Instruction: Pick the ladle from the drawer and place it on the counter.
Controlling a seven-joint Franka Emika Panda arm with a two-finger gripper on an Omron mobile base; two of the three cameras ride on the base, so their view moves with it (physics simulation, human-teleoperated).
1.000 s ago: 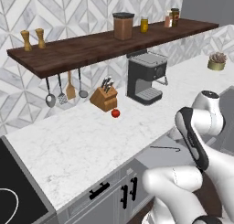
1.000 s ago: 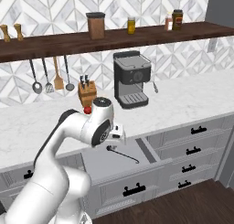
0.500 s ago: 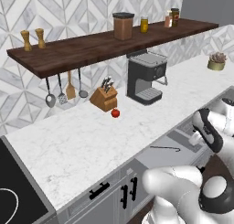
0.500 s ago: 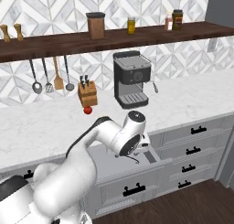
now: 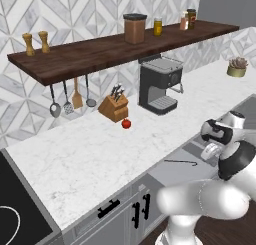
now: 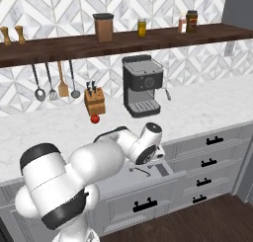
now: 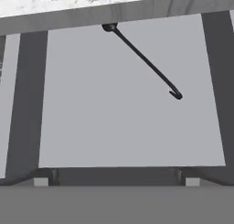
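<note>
- Down inside the open drawer [image 7: 128,127] is where the ladle [image 7: 144,61] lies, flat on the pale grey floor: in the hand view its little bowl sits at about 11 o'clock, tucked right up under the counter [image 7: 68,1] edge, and the slim handle runs down toward 4 o'clock, ending in a small hook
- from the left base view you can see that same thin black ladle [image 5: 181,162] lying alone on the drawer floor [image 5: 175,174], just past the marble counter [image 5: 90,154]
- gripper [image 6: 157,159] hangs over the drawer near its 3 o'clock side, well apart from the ladle, nothing held as far as I can see
- honestly can't tell whether the fingers are spread or pressed together, they're too small and dark in the right base view and the hand view shows no clear tips
- progress check: drawer's already pulled out, so that bit is sorted; the ladle hasn't been picked up yet, so the grab, the lift and the set-down on the counter are all left to do
- my guess is it needs to come down over the middle of the handle, since the bowl end is jammed under the counter lip and looks awkward to reach
- plenty of open marble near the red tomato [image 5: 126,123] and the coffee machine [image 5: 159,84] for a drop spot
</note>
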